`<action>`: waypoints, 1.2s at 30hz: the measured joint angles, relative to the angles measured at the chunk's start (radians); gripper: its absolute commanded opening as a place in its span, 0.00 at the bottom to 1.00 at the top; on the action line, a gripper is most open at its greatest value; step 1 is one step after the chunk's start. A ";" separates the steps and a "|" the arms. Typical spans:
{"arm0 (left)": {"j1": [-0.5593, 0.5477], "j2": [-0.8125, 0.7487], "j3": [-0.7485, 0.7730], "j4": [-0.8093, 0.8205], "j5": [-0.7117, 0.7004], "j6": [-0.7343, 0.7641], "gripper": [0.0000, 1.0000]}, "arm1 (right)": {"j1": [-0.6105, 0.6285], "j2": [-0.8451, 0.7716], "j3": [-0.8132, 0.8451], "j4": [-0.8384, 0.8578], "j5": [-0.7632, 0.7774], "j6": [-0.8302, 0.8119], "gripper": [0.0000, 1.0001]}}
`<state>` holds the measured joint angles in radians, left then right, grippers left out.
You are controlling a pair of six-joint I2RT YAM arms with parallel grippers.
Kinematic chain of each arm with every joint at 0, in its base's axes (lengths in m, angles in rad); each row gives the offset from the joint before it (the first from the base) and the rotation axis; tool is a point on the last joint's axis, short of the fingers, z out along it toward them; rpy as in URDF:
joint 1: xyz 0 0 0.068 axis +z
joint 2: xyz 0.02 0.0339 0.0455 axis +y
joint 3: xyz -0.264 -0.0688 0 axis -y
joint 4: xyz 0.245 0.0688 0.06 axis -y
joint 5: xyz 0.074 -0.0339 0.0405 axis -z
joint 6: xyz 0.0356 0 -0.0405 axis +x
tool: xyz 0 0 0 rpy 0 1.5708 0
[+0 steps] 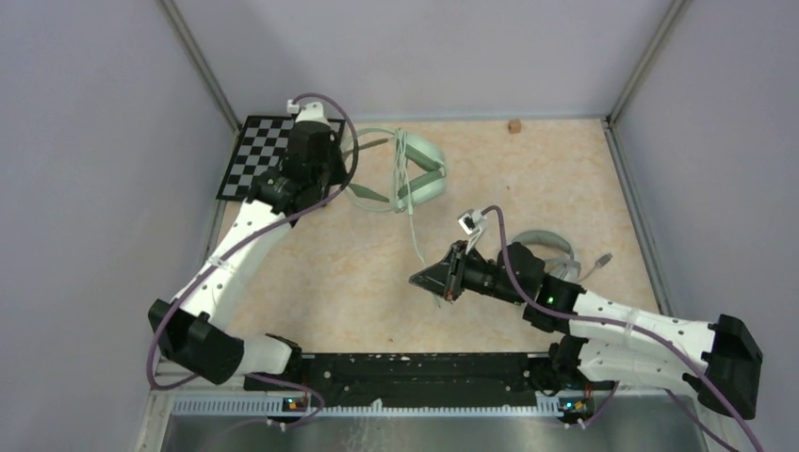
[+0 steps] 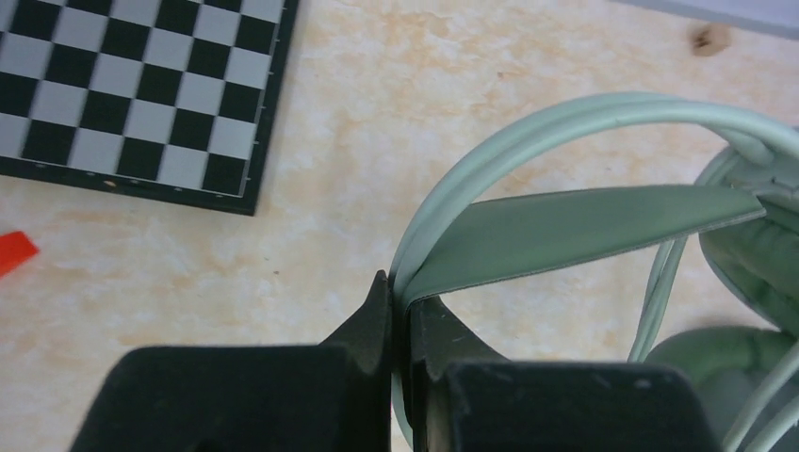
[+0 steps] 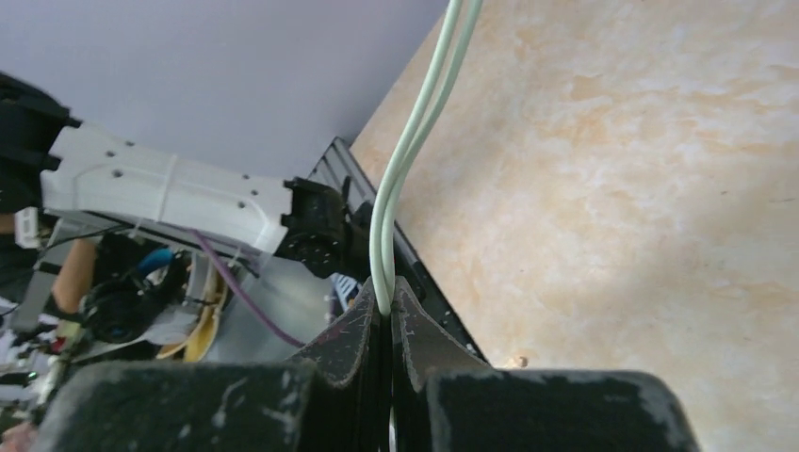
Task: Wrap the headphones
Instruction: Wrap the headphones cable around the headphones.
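Left wrist view first, and the left hand point(image 2: 400, 306) has its jaws pinched right down on the headband point(image 2: 565, 118) of the mint-green headphones point(image 2: 754, 254). The pale outer band and the darker inner strap both run out from between the fingertips. They arc away to that hand's right, where the padded cups sit. Ahead of the hand and off to its left a checkerboard point(image 2: 132, 85) lies flat on the tabletop point(image 2: 377, 113), with a red sliver point(image 2: 14, 252) just at the frame's edge.

Over to the right wrist view: the right hand point(image 3: 386, 301) is clamped tight as well, and it has the pale-green cable point(image 3: 382, 254), two strands side by side, rising straight out of its fingertips.

From the top external view, that cable runs from the mint-green cups down to the right hand. The two hands are well apart, the left one up at the headset and the right one nearer the arm bases. Behind the right hand, partly hidden by its own arm, the white headphones point(image 1: 548, 243) lie on the tabletop. Their grey cable point(image 1: 595, 264) trails out on the arm's far side. Well beyond both hands, by the back wall, sits a small brown block point(image 1: 514, 125).
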<state>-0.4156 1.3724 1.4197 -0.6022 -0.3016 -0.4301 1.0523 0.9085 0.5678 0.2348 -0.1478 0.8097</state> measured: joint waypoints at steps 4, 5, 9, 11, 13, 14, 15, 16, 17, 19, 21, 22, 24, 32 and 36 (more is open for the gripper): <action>0.010 -0.115 -0.128 0.134 0.094 -0.082 0.00 | 0.012 0.010 -0.006 0.043 0.117 -0.115 0.00; 0.013 -0.143 -0.158 0.166 0.116 -0.112 0.00 | 0.014 0.014 -0.006 0.063 0.152 -0.148 0.00; 0.019 -0.206 -0.206 0.246 0.188 -0.198 0.00 | 0.017 0.052 -0.006 0.152 0.257 -0.274 0.00; 0.020 -0.221 -0.211 0.282 0.230 -0.232 0.00 | 0.018 0.082 -0.013 0.225 0.282 -0.345 0.00; 0.021 -0.231 -0.214 0.303 0.266 -0.254 0.00 | 0.019 0.103 -0.031 0.288 0.296 -0.410 0.00; 0.022 -0.237 -0.215 0.309 0.288 -0.262 0.00 | 0.019 0.112 -0.045 0.323 0.304 -0.447 0.00; 0.023 -0.244 -0.216 0.311 0.309 -0.266 0.00 | 0.019 0.116 -0.057 0.349 0.311 -0.476 0.00; 0.023 -0.249 -0.216 0.310 0.326 -0.267 0.00 | 0.019 0.117 -0.077 0.383 0.320 -0.510 0.00; 0.023 -0.255 -0.216 0.309 0.348 -0.265 0.00 | 0.019 0.117 -0.096 0.415 0.332 -0.543 0.00; 0.023 -0.265 -0.215 0.302 0.397 -0.248 0.00 | 0.019 0.113 -0.129 0.464 0.347 -0.600 0.00; 0.024 -0.269 -0.214 0.289 0.459 -0.225 0.00 | 0.019 0.101 -0.152 0.499 0.349 -0.642 0.00; 0.024 -0.270 -0.213 0.283 0.495 -0.214 0.00 | 0.019 0.093 -0.162 0.511 0.348 -0.659 0.00; 0.024 -0.270 -0.213 0.272 0.565 -0.190 0.00 | 0.018 0.074 -0.177 0.544 0.342 -0.693 0.01; 0.024 -0.268 -0.183 0.174 0.769 -0.105 0.00 | 0.016 0.006 -0.249 0.655 0.292 -0.881 0.01; 0.027 -0.269 -0.184 0.182 0.809 -0.131 0.00 | 0.016 -0.005 -0.272 0.670 0.264 -0.993 0.01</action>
<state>-0.3889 1.1038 1.2354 -0.4206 0.5076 -0.5613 1.0683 0.9035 0.2962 0.9051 0.1158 -0.1833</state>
